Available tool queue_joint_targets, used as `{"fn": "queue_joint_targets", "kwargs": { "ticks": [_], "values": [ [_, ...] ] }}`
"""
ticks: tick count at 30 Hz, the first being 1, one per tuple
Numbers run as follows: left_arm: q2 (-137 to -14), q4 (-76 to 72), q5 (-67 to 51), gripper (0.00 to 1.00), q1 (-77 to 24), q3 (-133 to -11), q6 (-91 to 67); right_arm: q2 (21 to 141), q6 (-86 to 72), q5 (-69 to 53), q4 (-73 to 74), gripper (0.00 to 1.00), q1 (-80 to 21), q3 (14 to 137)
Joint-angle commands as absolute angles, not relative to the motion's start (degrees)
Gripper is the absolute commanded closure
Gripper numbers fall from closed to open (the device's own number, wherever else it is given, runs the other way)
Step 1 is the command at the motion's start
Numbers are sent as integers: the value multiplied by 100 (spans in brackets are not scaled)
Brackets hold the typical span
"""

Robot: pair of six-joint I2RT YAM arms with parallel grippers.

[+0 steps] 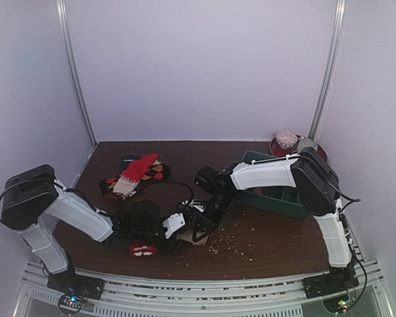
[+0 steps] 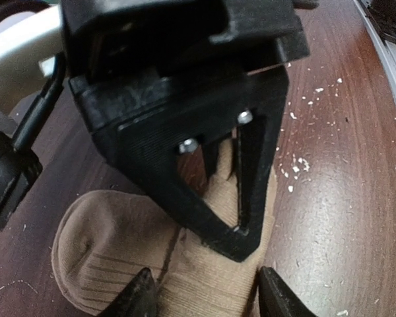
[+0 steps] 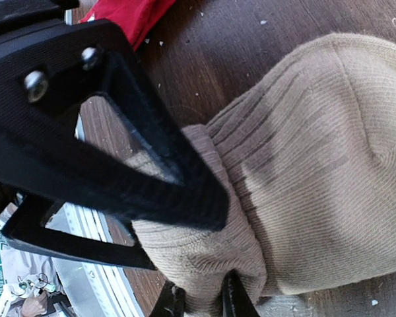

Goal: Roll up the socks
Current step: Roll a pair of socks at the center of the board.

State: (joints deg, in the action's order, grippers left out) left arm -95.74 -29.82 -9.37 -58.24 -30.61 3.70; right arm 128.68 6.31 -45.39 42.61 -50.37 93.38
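One tan sock (image 3: 317, 165): right gripper (image 3: 203, 302) pinching it, left gripper (image 2: 208, 297) spread

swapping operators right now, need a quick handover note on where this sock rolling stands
Left gripper: open, fingers straddling the tan sock on the table.
Right gripper: shut on the tan sock, pinching a bunched fold at one end.
Red sock: on the table near the front edge, beside the left arm, not held; too small to tell if it is rolled.
Done: one end of the tan sock is folded over, not a finished roll.
Left: finish rolling the tan sock, then check the red one.
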Motion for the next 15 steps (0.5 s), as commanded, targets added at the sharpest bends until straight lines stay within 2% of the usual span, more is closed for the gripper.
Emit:
{"fn": "queue_joint_targets", "kwargs": {
  "ticks": [1,3,6,8,10,12,13,15],
  "values": [
    [-9793,-2818,-741,57,-5854,-3147,231,13610,657,-3221,5048,95,-5141,8763],
    [-9849,-2811,-796,72,-5854,-3169,170,13604,650,-3217,5030,95,-5142,8763],
    [-9985,-2723,-819,80,-5854,-3207,87,13576,646,-3237,5012,95,-5134,8756],
    [-10084,-2701,-818,100,-5854,-3185,6,13534,662,-3287,4968,94,-5133,8745],
    [-10123,-2763,-837,100,-5854,-3122,-132,13428,642,-3311,4827,86,-5126,8704],
    [-10140,-2890,-854,100,-5846,-3020,-375,13203,594,-3333,4476,84,-5097,8591],
    [-10155,-2996,-878,100,-5840,-2962,-533,13001,507,-3364,4088,82,-5059,8487],
    [-10196,-3217,-927,100,-5829,-2832,-972,12457,294,-3391,3089,72,-4959,7954]
  ]
}}
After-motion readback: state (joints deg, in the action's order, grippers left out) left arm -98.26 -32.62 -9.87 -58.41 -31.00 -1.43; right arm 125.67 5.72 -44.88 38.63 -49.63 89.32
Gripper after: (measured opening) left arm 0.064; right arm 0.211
